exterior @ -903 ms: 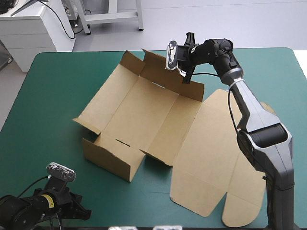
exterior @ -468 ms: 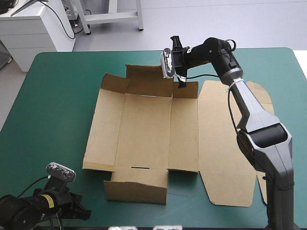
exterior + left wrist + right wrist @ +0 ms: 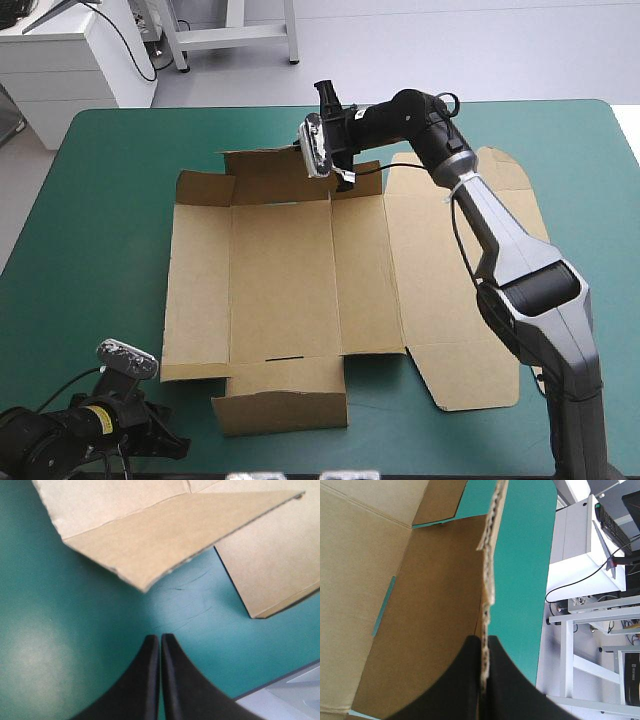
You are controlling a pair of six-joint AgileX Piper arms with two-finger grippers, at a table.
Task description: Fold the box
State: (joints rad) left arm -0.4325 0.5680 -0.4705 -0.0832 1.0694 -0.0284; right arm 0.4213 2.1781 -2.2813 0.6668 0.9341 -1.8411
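At the near-left corner of the teal-green table cover point(image 3: 100, 200): left gripper point(image 3: 160, 639), two black fin-shaped fingers pressed together on nothing. Ahead of it lies the box point(image 3: 290, 280), a cut sheet of brown corrugated board, mid-table and mostly flat. Its near wall point(image 3: 283, 398) is half raised and its lid panel point(image 3: 450, 290) lies flat to the right. Far side: right gripper point(image 3: 484, 642) pinches the raised far wall point(image 3: 265, 175) by its top edge, fingers nearly closed on the board. Risks, judged: the bite looks deep, but the edge may slip free or crease. Nothing anchors the sheet, so any pull may drag it whole. Untucked walls may flop flat.
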